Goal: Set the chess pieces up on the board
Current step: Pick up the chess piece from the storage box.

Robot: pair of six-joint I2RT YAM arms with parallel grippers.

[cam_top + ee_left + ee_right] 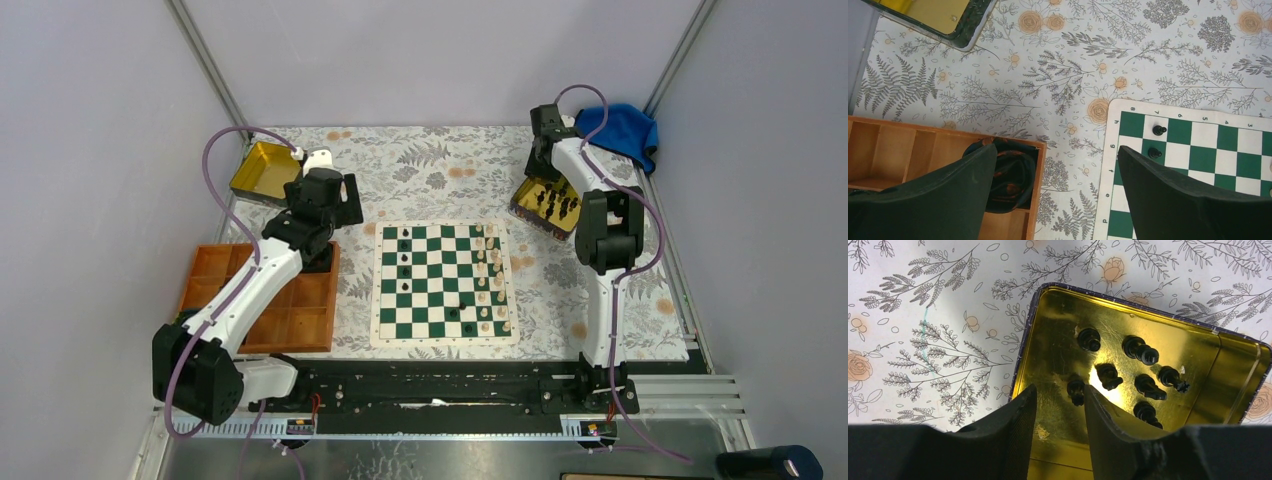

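The green and white board (445, 283) lies mid-table; it also shows in the left wrist view (1205, 157). Several black chess pieces (403, 258) stand along its second column from the left, two of them in the left wrist view (1159, 130). More black pieces (1109, 376) lie in a gold tin (1058, 340), at the right in the top view (520, 192). My right gripper (1060, 388) hovers open over this tin (541, 172), with one black piece (1076, 390) just past its tips. My left gripper (1057, 150) is wide open and empty, between tray and board (340, 205).
Cream pieces (490, 270) stand along the board's right columns. An orange compartmented tray (265, 300) lies at the left, with a dark coiled thing (1008, 175) in its corner cell. An empty gold tin (262, 170) sits back left. A blue cloth (620, 125) lies back right.
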